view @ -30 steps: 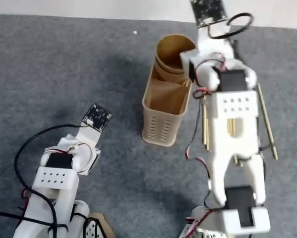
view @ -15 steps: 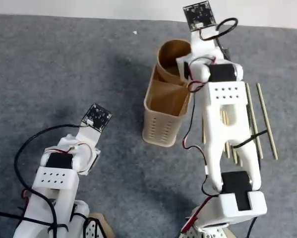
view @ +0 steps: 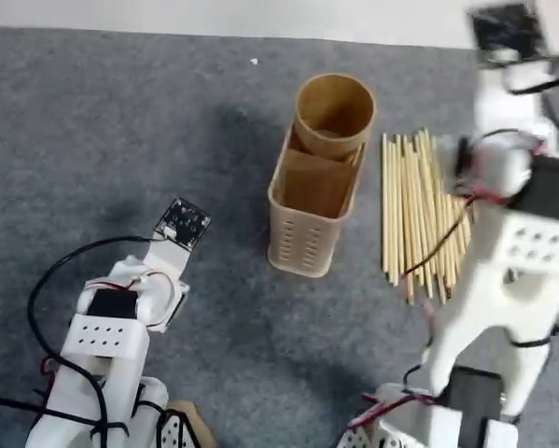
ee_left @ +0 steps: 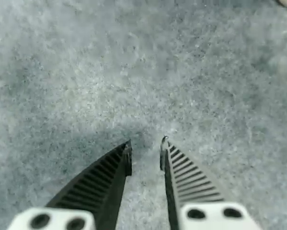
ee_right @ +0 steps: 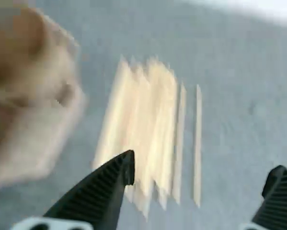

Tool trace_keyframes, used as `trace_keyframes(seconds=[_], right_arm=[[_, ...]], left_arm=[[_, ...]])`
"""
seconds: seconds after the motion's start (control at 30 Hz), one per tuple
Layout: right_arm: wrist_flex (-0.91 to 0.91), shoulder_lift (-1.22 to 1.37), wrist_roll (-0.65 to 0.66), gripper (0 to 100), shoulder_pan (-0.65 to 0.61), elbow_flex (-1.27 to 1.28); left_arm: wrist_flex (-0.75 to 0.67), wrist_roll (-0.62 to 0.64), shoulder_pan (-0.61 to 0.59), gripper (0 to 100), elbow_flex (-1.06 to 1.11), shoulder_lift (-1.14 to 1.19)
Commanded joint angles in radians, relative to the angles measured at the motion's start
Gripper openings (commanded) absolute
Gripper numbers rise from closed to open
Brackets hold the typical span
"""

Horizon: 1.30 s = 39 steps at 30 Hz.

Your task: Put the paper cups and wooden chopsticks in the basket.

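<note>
My left arm (view: 102, 345) and right arm (view: 503, 280): white printed shells with rows of small holes, black servo blocks, looping black and red cables. A black camera board (view: 184, 222) on each wrist. Left gripper (ee_left: 146, 143), right gripper (ee_right: 203, 167): black ribbed jaws, white bases with screw holes.

We see a brown paper cup (view: 333, 114) upright in one end of the tan basket (view: 302, 245); wooden chopsticks (view: 412, 205) lie bundled just beside it.

Grey carpeted tabletop (view: 120, 121), a tiny white speck (view: 254, 63) near its far edge.
</note>
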Motion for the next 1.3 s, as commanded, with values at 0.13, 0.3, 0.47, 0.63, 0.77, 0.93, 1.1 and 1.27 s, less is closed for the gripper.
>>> trace_keyframes(seconds=[0.13,0.3,0.47,0.63,0.77,0.93,1.1,1.27], right_arm=[[-0.371,0.232,0.169,40.7,0.194,0.334],[-0.467,0.466,0.21,40.7,0.213,0.34],[-0.601,0.613,0.235,40.7,0.262,0.34],[-0.638,0.691,0.265,40.7,0.289,0.34],[-0.651,0.742,0.265,40.7,0.289,0.34],[-0.645,0.799,0.259,30.0,0.254,0.343],[-0.644,0.811,0.259,1.1,0.232,0.351],[-0.644,0.811,0.259,0.6,0.234,0.351]], left_arm=[[-0.014,-0.003,0.012,13,-0.004,-0.013],[-0.014,-0.003,0.012,13,-0.004,-0.013],[-0.014,-0.003,0.012,13,-0.004,-0.013],[-0.014,-0.003,0.012,13,-0.002,-0.012],[-0.014,-0.003,0.012,13,-0.002,-0.012],[-0.014,-0.003,0.012,13,-0.002,-0.012],[-0.014,-0.003,0.012,13,-0.002,-0.012],[-0.014,-0.003,0.012,13,-0.002,-0.012]])
